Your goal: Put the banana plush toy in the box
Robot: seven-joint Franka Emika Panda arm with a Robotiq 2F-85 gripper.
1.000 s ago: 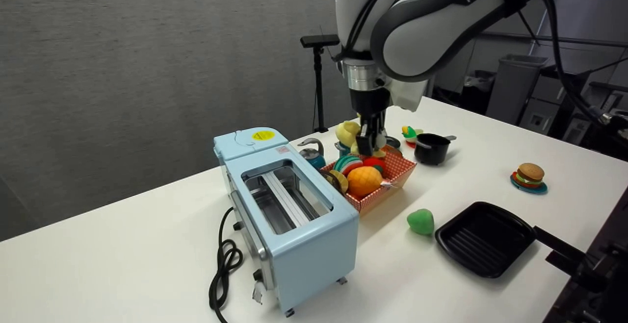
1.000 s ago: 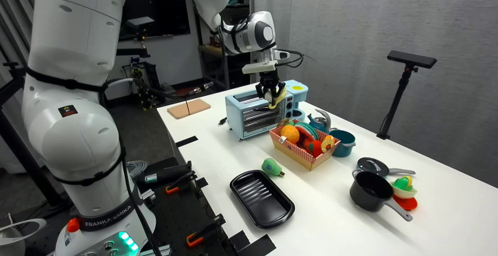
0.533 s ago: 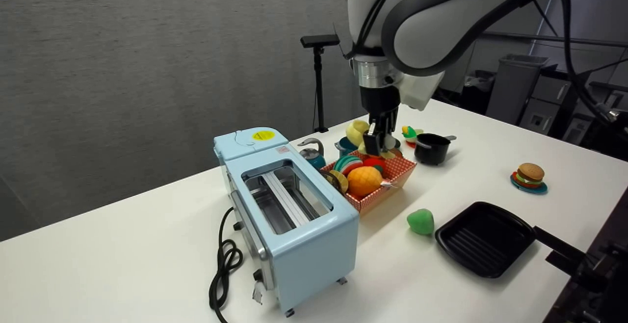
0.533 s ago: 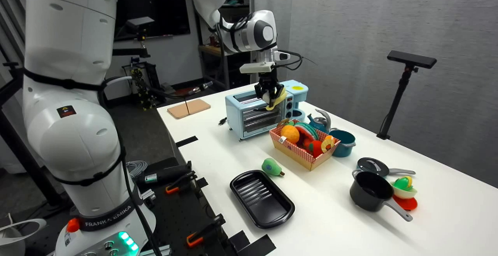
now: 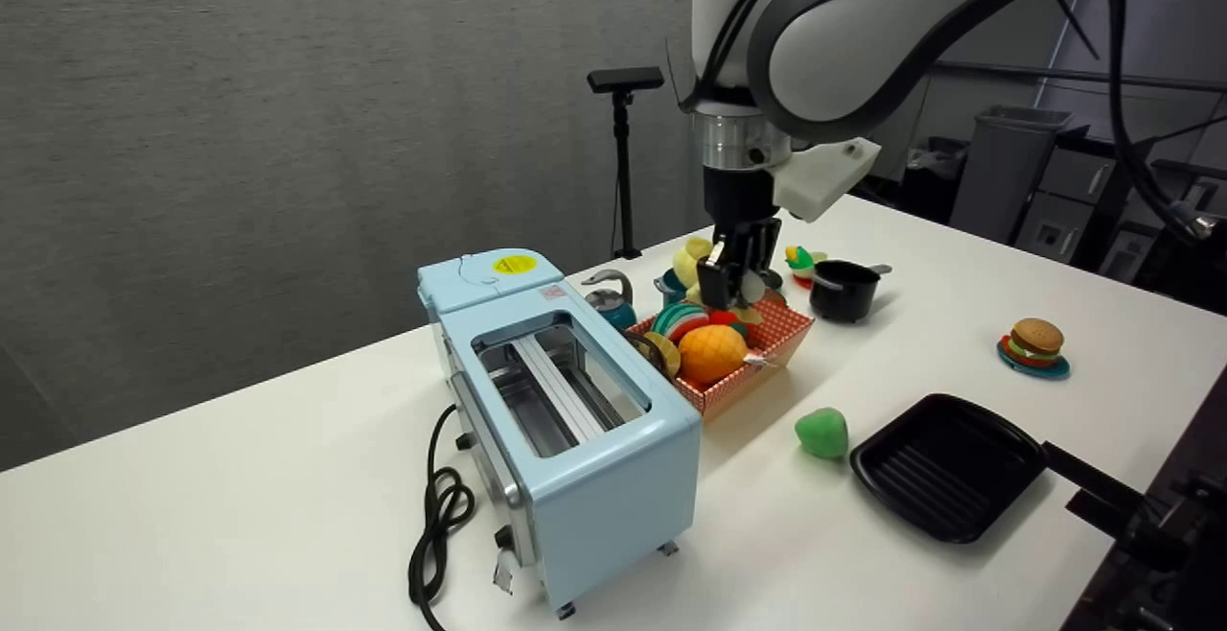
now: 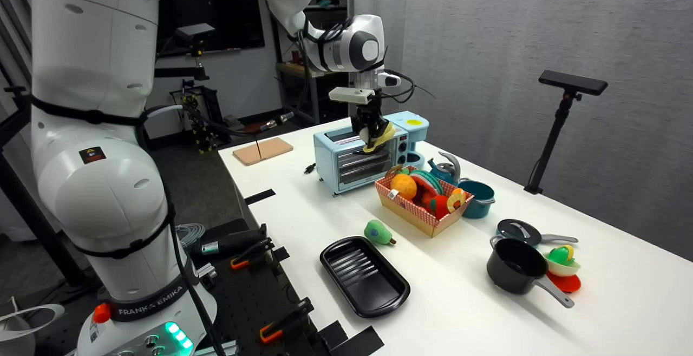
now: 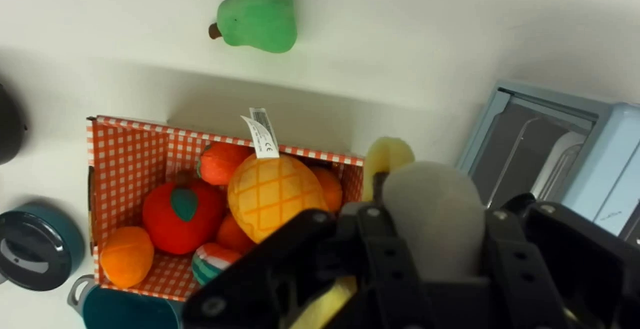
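The banana plush toy has a pale white body and yellow peel flaps. My gripper (image 7: 437, 249) is shut on its white body in the wrist view, with the yellow peel (image 7: 392, 151) hanging around the fingers. The gripper also shows in both exterior views (image 5: 733, 286) (image 6: 369, 138), with the banana plush toy (image 5: 692, 262) (image 6: 383, 137) held in the air. The box (image 7: 130, 154) is red-and-white checked and holds several plush fruits. It lies left of the gripper in the wrist view, its right end partly covered. The box shows in both exterior views (image 5: 786, 334) (image 6: 403, 214), lower than the gripper.
The light-blue toaster (image 5: 613, 525) (image 6: 328, 164) stands beside the box. A green pear toy (image 7: 262, 16) (image 6: 377, 232) and a black pan (image 6: 365, 277) lie in front. A teal pot (image 6: 477, 210), a kettle (image 6: 446, 171) and a black pot (image 6: 514, 269) stand around the box.
My gripper, with the banana plush toy in it, has shifted slightly left in an exterior view and has tilted a little. The box and its contents have not moved.
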